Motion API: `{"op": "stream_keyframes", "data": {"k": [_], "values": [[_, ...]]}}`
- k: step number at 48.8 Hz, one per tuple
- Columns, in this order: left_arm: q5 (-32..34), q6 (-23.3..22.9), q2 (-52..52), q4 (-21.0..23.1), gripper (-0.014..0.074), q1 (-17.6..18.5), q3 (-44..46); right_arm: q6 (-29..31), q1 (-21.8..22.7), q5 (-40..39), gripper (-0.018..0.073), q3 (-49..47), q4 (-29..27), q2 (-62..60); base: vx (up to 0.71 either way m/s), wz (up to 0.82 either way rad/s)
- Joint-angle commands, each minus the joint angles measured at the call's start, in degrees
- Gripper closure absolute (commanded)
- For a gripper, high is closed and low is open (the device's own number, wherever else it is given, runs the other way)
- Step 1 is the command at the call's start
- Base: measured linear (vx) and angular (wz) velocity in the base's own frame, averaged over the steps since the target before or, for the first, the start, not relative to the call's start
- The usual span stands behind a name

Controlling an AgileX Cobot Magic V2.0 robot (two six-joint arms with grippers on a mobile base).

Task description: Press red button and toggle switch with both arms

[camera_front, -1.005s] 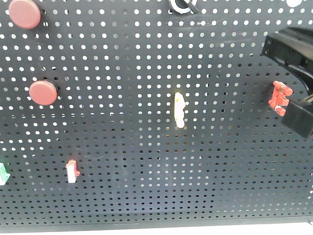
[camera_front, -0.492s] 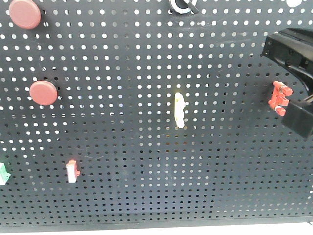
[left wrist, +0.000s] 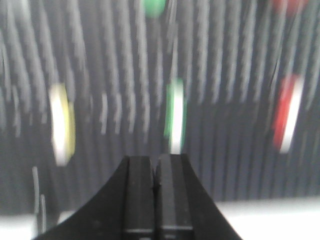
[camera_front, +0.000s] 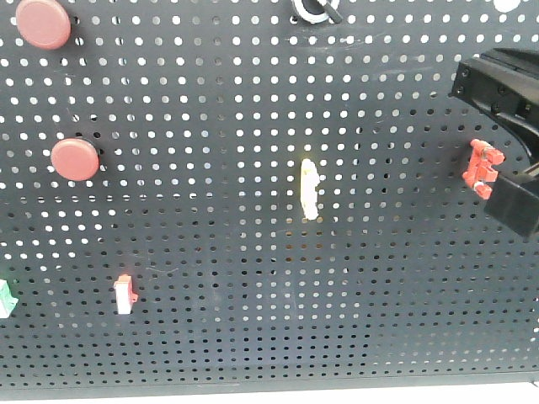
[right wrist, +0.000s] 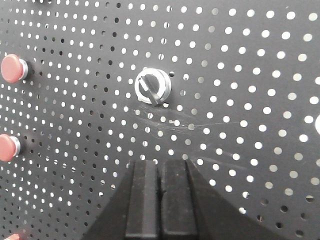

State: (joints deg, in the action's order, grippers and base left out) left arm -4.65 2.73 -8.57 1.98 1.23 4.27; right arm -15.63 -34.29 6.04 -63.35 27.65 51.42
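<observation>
Two round red buttons (camera_front: 42,23) (camera_front: 75,159) sit at the left of the black pegboard (camera_front: 253,101). They also show in the right wrist view (right wrist: 12,69) (right wrist: 6,147). A red toggle switch (camera_front: 482,168) is at the right, beside a black part of my right arm (camera_front: 518,202). My right gripper (right wrist: 160,162) is shut and empty, close to the board below a silver rotary knob (right wrist: 152,86). My left gripper (left wrist: 156,160) is shut and empty. Its view is blurred, with a green switch (left wrist: 175,120) just above the fingertips.
A yellow-white switch (camera_front: 310,189) is mid-board, a small red-and-white switch (camera_front: 125,295) is lower left, and a green one (camera_front: 4,299) is at the left edge. The knob (camera_front: 313,10) is at the top. The left wrist view shows yellow (left wrist: 62,125) and red (left wrist: 287,112) switches.
</observation>
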Motion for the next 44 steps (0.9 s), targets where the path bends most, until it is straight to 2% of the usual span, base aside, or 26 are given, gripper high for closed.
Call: {"op": "stream_keyframes", "data": {"k": [1,3,7,44], "values": [[6.4,-0.5,4.7,0.3,0.0594,0.0,-5.4,0.4,0.2,-3.5,0.0559,-1.5,0.6,-0.6,0.00,0.00],[7.0,-0.9,7.2,0.3,0.0594,0.0,-8.0,0.4,0.2,-3.5,0.0559,-1.5,0.6,-0.6,0.00,0.00],[1.6,-0.9,10.5,0.7,0.0594,0.0,-7.7,0.4,0.2,-3.5,0.0559,-1.5,0.6,-0.5,0.00,0.00],[1.0,-0.9,10.1,0.7,0.0594,0.0,-7.8,0.4,0.2,-3.5,0.0559,-1.5,0.6,-0.5,0.00,0.00]]}}
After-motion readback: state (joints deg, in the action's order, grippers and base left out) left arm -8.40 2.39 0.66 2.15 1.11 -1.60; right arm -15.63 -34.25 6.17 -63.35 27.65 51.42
